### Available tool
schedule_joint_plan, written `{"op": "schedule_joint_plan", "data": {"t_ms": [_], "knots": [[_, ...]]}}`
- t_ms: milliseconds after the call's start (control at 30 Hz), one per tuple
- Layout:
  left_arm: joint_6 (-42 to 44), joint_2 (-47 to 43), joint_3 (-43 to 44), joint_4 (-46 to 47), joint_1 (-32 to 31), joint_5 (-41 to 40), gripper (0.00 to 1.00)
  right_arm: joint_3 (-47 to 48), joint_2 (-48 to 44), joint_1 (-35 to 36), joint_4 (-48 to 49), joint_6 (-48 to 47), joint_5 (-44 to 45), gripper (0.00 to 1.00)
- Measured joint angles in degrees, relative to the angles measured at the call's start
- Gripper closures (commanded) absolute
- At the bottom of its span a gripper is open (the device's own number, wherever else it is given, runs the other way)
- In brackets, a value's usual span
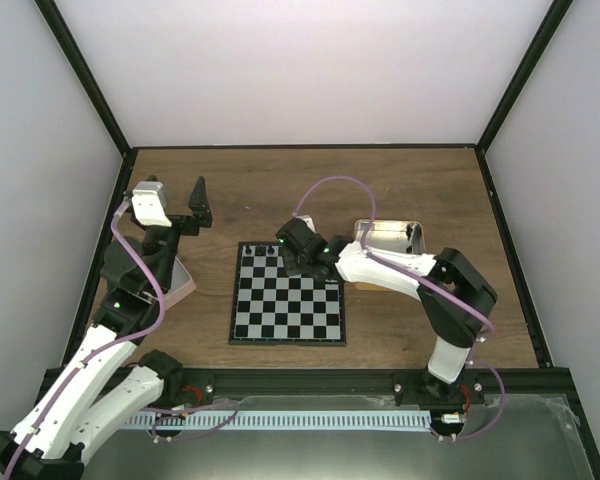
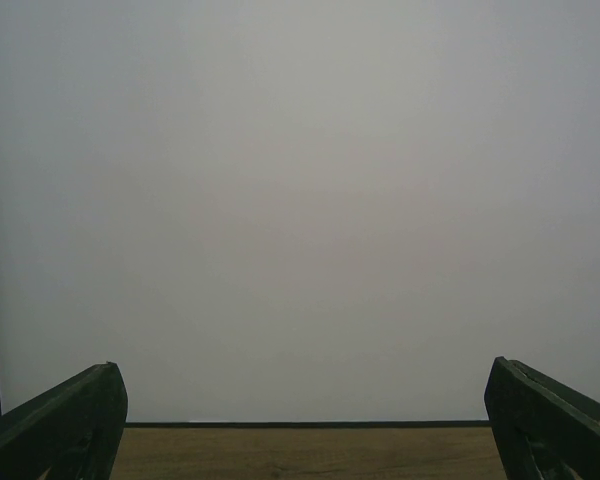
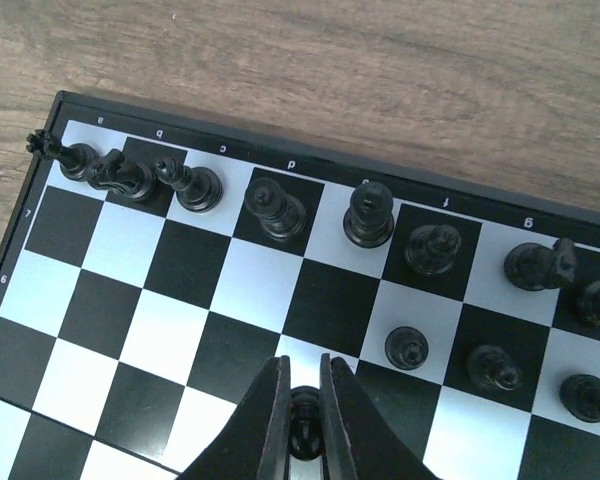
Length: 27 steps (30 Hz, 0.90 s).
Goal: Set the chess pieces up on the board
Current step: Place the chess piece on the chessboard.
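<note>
Top view: board (image 1: 288, 295) sits mid-table. A few black pieces (image 1: 265, 250) are visible on its far edge. The right gripper (image 1: 302, 262) is low over that edge. The left gripper (image 1: 198, 205) is raised at the far left, well apart from the board. A tin (image 1: 390, 235) lies to the right of the board.

Left wrist: fingers (image 2: 60, 430) spread wide and holding nothing, only wall (image 2: 300, 200) and a strip of table (image 2: 300, 452) ahead.

Right wrist: jaws pinched on a pawn (image 3: 303, 428) just above the board. The far row has all eight pieces standing. The second row has three pawns on the right and bare squares on the left. Roughly two-thirds of this side looks done, with several pawns left to place. No pale pieces are in view.
</note>
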Motion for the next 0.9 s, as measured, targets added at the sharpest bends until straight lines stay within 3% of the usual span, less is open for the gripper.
{"op": "schedule_joint_plan", "data": {"t_ms": [900], "knots": [[0.1,0.0,0.0,0.0,0.0,-1.8,0.0,7.1,12.3,0.4,-1.2,3.4,4.3,0.91]]}}
